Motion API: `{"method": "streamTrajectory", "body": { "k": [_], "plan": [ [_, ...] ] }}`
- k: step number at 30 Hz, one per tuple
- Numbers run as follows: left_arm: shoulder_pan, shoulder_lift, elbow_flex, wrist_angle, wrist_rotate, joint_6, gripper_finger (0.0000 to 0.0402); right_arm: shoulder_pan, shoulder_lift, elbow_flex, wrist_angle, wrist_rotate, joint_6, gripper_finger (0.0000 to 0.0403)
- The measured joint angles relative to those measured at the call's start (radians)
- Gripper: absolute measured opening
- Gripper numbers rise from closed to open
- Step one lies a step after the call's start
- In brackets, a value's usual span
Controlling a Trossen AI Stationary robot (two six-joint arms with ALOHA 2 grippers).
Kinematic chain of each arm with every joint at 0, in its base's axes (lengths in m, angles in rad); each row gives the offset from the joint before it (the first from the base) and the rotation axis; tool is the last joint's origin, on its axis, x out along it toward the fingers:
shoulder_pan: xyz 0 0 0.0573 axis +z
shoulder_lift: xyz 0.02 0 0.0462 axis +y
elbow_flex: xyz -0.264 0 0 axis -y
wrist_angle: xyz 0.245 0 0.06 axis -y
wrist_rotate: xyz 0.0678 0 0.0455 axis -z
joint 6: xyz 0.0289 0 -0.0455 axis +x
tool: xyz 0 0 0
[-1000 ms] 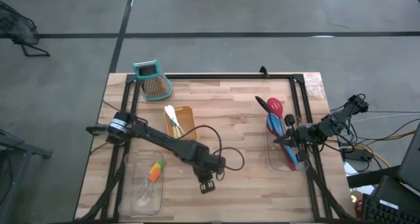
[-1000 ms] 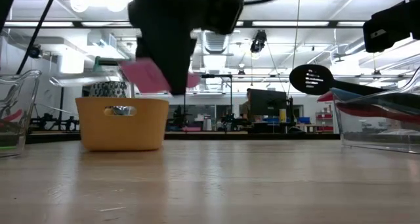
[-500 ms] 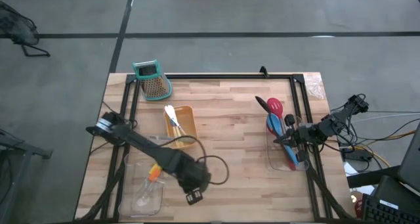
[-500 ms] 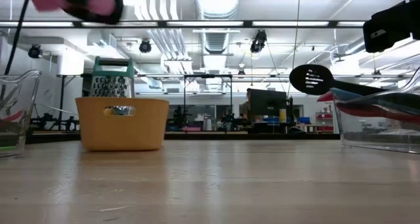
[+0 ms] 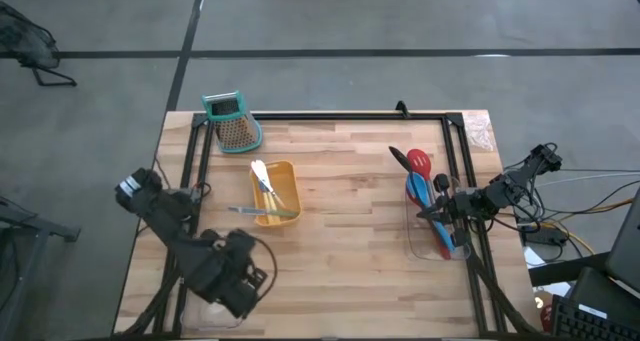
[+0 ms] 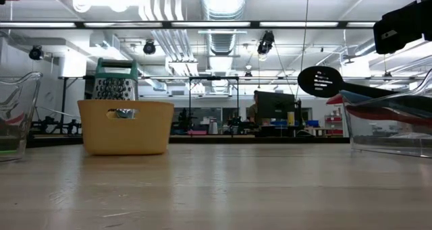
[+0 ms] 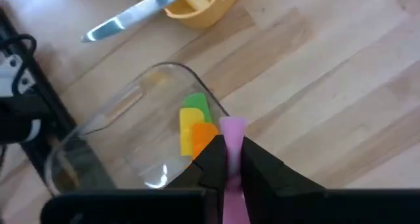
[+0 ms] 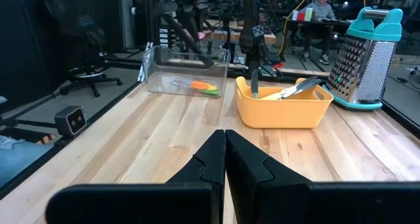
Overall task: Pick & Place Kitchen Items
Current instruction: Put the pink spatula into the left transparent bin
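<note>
My left gripper hangs over the clear tray at the table's near left and is shut on a small pink-tipped tool. It also shows in the high view. Orange, yellow and green-tipped tools lie on the tray's floor. My right gripper is shut and empty, held over the right clear tray. That tray holds the red spoon, the blue spoon and the black slotted spoon, their heads sticking out over its far rim. My left gripper pinches the pink tool between its two fingers, just behind the flat pink head. The tool lies across the fingers, and sticks out on both sides of them. The fingers come from above. The tool is lifted clear, over the clear tray.
A yellow tray stands left of the middle, with a metal-bladed tool lying across its near rim. The teal-topped grater stands at the far left. Bare wood lies between the two clear trays.
My left gripper has carried the pink tool from the table's near middle toward the left edge, rising, and now hangs over the left clear tray. It has stayed shut on the tool throughout.
</note>
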Motion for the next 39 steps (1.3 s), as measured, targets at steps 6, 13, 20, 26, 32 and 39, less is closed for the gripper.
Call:
{"method": "streamTrajectory", "body": {
  "k": [6, 13, 20, 26, 32, 39],
  "plan": [
    [-0.034, 0.007, -0.083, 0.088, -0.024, -0.072, 0.0036, 0.000, 0.000, 0.000, 0.000, 0.000, 0.001, 0.0008],
    [-0.036, 0.009, -0.271, 0.101, 0.146, -0.192, 0.0037, 0.000, 0.000, 0.000, 0.000, 0.000, 0.000, 0.0008],
    [-0.031, 0.009, -0.370, 0.177, 0.167, -0.209, 0.0041, 0.000, 0.000, 0.000, 0.000, 0.000, 0.000, 0.0008],
    [-0.029, 0.008, -0.372, 0.196, 0.077, -0.187, 0.0080, 0.000, 0.000, 0.000, 0.000, 0.000, 0.000, 0.0008],
    [-0.017, 0.007, -0.371, 0.197, -0.010, -0.121, 0.0143, 0.000, 0.000, 0.000, 0.000, 0.000, 0.001, 0.0008],
    [-0.004, 0.006, -0.370, 0.199, -0.033, -0.061, 0.0185, 0.000, 0.000, 0.000, 0.000, 0.000, 0.000, 0.0008]
  ]
}}
